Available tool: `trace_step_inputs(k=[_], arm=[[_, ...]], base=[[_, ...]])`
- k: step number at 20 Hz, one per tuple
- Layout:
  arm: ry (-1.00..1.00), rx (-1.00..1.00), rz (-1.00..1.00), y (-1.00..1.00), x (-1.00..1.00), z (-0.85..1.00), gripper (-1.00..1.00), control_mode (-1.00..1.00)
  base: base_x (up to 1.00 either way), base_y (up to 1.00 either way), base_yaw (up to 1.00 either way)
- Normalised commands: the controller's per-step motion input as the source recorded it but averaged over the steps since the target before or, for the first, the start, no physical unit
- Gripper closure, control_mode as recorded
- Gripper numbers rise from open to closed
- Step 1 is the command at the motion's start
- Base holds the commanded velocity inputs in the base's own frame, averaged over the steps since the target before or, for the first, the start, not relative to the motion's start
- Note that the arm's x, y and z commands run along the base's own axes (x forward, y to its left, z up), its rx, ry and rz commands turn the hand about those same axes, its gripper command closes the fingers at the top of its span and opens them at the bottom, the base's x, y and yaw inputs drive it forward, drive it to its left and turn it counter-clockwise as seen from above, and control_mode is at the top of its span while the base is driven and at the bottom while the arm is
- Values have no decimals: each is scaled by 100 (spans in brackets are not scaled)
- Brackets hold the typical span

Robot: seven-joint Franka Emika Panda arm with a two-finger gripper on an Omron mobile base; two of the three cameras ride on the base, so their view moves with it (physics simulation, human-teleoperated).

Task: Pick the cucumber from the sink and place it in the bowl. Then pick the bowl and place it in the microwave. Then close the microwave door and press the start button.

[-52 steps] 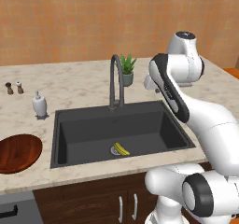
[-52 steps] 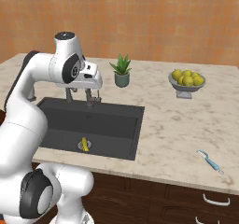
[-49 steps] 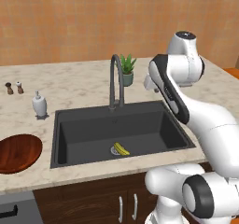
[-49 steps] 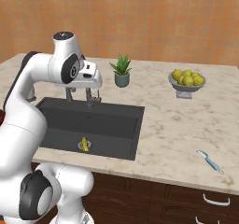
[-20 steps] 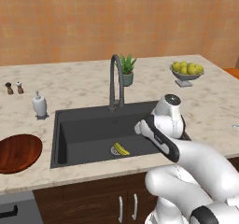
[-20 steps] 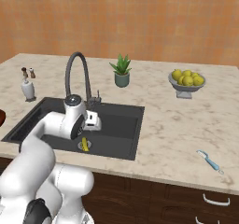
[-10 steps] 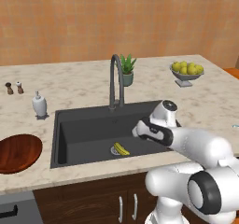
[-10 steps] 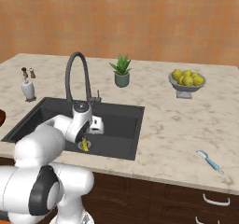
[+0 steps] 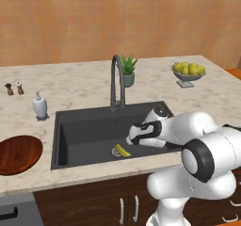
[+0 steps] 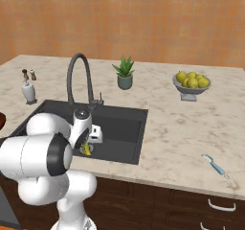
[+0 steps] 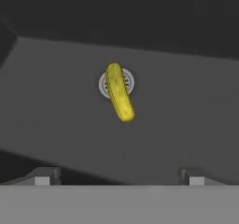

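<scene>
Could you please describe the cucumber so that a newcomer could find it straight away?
Look into the dark grey sink under the arched faucet. On its floor, lying across the round metal drain, is the cucumber: small, yellow-green, oblong, unlike the round fruits in the pedestal bowl.

In the hand view, bare dark grey sink floor (image 11: 186,120) surrounds the centre-frame yellow-green cucumber (image 11: 119,97) lying across the round metal drain (image 11: 127,82).

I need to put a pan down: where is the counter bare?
Bare counter lies between the sink, the fruit bowl and the peeler. Left of the sink is crowded: soap bottle, shakers, wooden bowl.
</scene>
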Motion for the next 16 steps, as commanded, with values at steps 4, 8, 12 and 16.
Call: trace_step_inputs(k=[4, 8, 12, 16], arm=[[6, 0, 0, 13, 19, -43, -100, -100], [6, 0, 0, 10, 31, -30, -100, -100], [4, 0, 0, 11, 19, -34, -100, -100], [2, 0, 0, 10, 10, -34, -100, -100]], base=[[0, 0, 0], [0, 0, 0], [0, 0, 0], [0, 0, 0]])
